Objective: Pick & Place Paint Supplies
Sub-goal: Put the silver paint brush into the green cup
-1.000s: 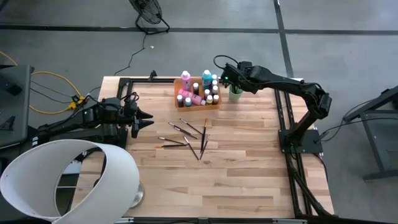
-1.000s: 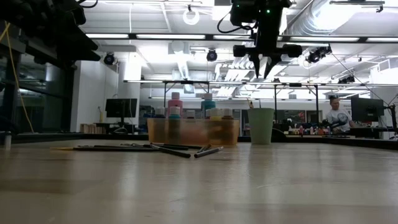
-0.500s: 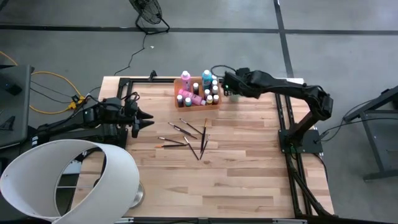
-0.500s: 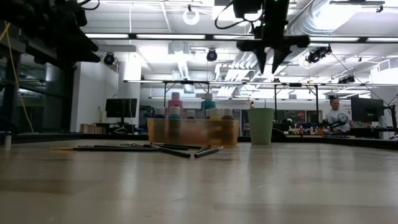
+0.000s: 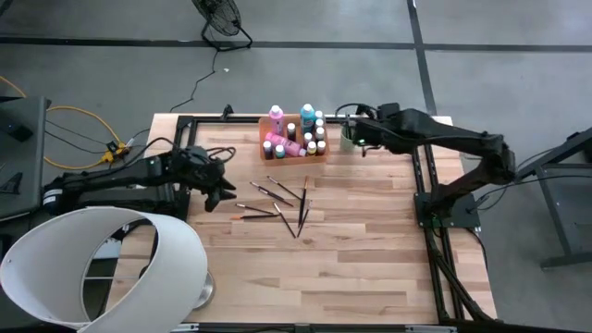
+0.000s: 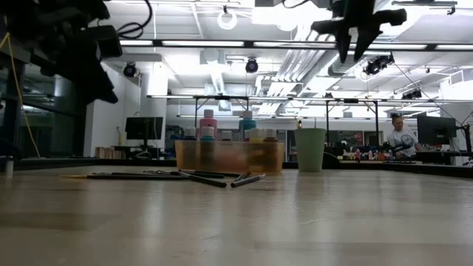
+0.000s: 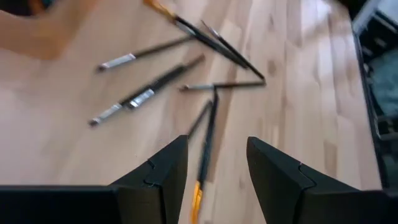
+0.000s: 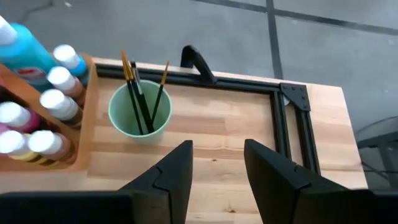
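From above, the wooden table [image 5: 370, 240] carries an orange tray [image 5: 294, 154] near its far edge, packed with white-capped paint bottles [image 5: 308, 115] in pink, teal and brown. A light green cup [image 5: 348, 139] stands just beside the tray, toward the table's right edge. Loose paintbrushes [image 5: 277, 208] lie scattered near the table's middle. The left gripper [image 5: 217, 194] hangs just off the brushes on the side of the table's left edge; the right gripper [image 5: 355, 135] hovers over the cup.

At table height, the tray [image 6: 229, 157] and cup [image 6: 310, 149] stand side by side beyond the brushes [image 6: 199, 176]. The right gripper [image 6: 353, 46] hangs high above, fingers parted and empty. A person [image 6: 400, 139] shows in the room behind.

The left wrist camera looks down on the brushes [image 7: 208, 127] lying on the wood, its fingers [image 7: 161, 174] spread apart, gripping nothing.

The right wrist camera shows three brushes [image 8: 140, 93] standing in the cup [image 8: 139, 115], bottles [image 8: 59, 81] in the tray alongside, and the fingers [image 8: 177, 168] parted and empty.
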